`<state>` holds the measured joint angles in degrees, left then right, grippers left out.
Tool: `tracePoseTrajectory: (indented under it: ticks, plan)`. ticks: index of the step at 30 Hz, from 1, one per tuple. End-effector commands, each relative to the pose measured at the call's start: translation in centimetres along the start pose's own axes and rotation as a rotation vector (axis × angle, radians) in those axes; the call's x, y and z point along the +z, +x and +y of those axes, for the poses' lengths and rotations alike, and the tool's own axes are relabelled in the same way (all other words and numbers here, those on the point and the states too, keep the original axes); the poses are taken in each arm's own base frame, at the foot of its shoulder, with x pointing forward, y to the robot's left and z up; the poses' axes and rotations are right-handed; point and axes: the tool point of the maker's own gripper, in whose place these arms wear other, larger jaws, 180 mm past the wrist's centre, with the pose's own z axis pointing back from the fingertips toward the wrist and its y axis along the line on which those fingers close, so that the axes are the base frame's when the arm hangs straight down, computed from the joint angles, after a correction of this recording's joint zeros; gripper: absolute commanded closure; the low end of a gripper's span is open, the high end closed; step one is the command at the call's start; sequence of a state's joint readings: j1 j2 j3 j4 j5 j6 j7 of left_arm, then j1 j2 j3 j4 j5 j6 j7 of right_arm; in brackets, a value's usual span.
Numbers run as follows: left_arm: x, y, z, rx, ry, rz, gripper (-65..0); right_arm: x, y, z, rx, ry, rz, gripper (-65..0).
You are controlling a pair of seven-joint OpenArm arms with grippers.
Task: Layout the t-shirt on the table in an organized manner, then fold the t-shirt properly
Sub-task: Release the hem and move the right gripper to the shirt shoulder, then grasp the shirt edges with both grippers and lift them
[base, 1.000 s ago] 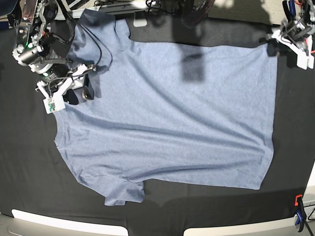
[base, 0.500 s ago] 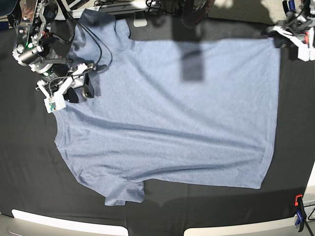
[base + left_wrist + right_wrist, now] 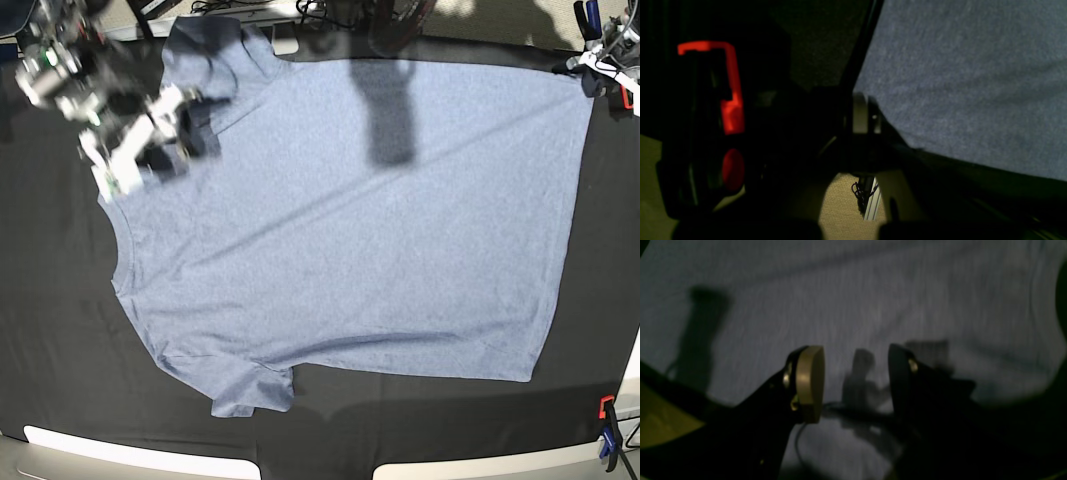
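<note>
The t-shirt (image 3: 350,220) is lying spread across the black-covered table (image 3: 60,330), plain side up, and it is now reaching further toward the far right than a moment ago: its far right hem corner is being drawn out tight, so the far edge is running straighter and the right hem is slanting outward to that corner. That looks like the laying-out step nearing its end, with folding not yet begun; creases are still running diagonally across the body.

The left gripper (image 3: 597,60), at the far right corner of the table, is clenched, having snapped closed within the last second, and it appears to be pinching the hem corner; the left wrist view is too dark to show the pinch itself, only blue fabric just beside the jaws.

The right gripper (image 3: 853,386) is moving, blurred, over the collar and far left sleeve area, having swung further onto the shirt, with its fingers parted and nothing between them.

The near left sleeve is lying folded at the near edge. An orange-and-blue clamp (image 3: 607,432) is fastening the cloth at the near right; cables are crowding beyond the far edge.
</note>
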<state>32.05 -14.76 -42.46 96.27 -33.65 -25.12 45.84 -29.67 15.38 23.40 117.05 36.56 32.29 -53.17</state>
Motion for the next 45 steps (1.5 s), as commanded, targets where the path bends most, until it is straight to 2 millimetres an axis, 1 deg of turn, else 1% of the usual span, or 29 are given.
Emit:
tracePoseTrajectory:
  ticks: [1, 4, 7, 9, 11, 12, 15, 19, 23, 27, 29, 34, 38, 41, 43, 45]
  plan:
    - [0.5, 1.0, 0.3, -0.008, 0.006, -0.031, 0.0, 1.1, 0.4, -0.2, -0.004, -0.002, -0.027, -29.6]
    - [0.5, 1.3, -0.1, 0.016, -0.019, -0.049, 0.0, 3.4, -1.9, -1.0, -0.05, -0.002, 0.014, -29.7]
    - [0.5, 1.5, -0.4, 0.03, -0.033, -0.059, 0.0, 5.6, -4.6, -2.2, -0.07, -0.038, 0.112, -29.7]
    - [0.5, 1.5, -0.4, 0.03, -0.034, -0.059, 0.0, 6.6, -5.7, -3.0, -0.088, -0.07, 0.14, -30.0]
    - [0.5, 1.5, -0.3, 0.03, -0.033, -0.059, 0.0, 6.9, -6.7, -3.2, -0.109, -0.076, 0.163, -33.6]
    - [0.5, 1.5, -0.3, 0.029, -0.033, -0.059, 0.0, 6.8, -7.2, -3.2, -0.124, -0.076, 0.171, -34.8]
    - [0.5, 1.5, -0.4, 0.03, -0.033, -0.058, 0.0, 6.3, -8.7, -3.4, -0.183, -0.073, 0.194, -34.7]
    - [0.5, 1.5, -0.4, 0.03, -0.034, -0.059, 0.0, 5.6, -10.1, -2.9, -0.237, -0.047, 0.213, -34.7]
    - [0.5, 1.5, -0.3, 0.03, -0.033, -0.059, 0.0, 4.6, -10.5, -1.8, -0.251, -0.01, 0.22, -34.7]
    - [0.5, 1.5, -0.3, 0.029, -0.033, -0.058, 0.0, 3.6, -11.6, -1.9, -0.248, -0.069, 0.272, -34.7]
    - [0.5, 1.5, -0.3, 0.029, -0.033, -0.058, 0.0, 3.2, -12.1, -1.6, -0.25, -0.083, 0.297, -34.7]
    - [0.5, 1.5, -0.3, 0.029, -0.033, -0.058, 0.0, 2.1, -12.7, 0.2, -0.247, -0.043, 0.331, -34.3]
    - [0.5, 1.5, -0.3, 0.029, -0.033, -0.058, 0.0, 1.4, -12.9, 1.5, -0.253, -0.013, 0.34, -31.0]
    - [0.5, 1.5, -0.3, 0.029, -0.033, -0.057, 0.0, 1.0, -12.8, 1.8, -0.253, -0.015, 0.337, -27.4]
    - [0.5, 1.4, -0.3, 0.029, -0.033, -0.054, 0.0, 0.5, -12.6, 2.0, -0.259, -0.022, 0.327, -22.2]
    - [0.5, 1.4, -0.3, 0.029, -0.033, -0.054, 0.0, 0.1, -12.2, 2.4, -0.275, -0.015, 0.307, -12.8]
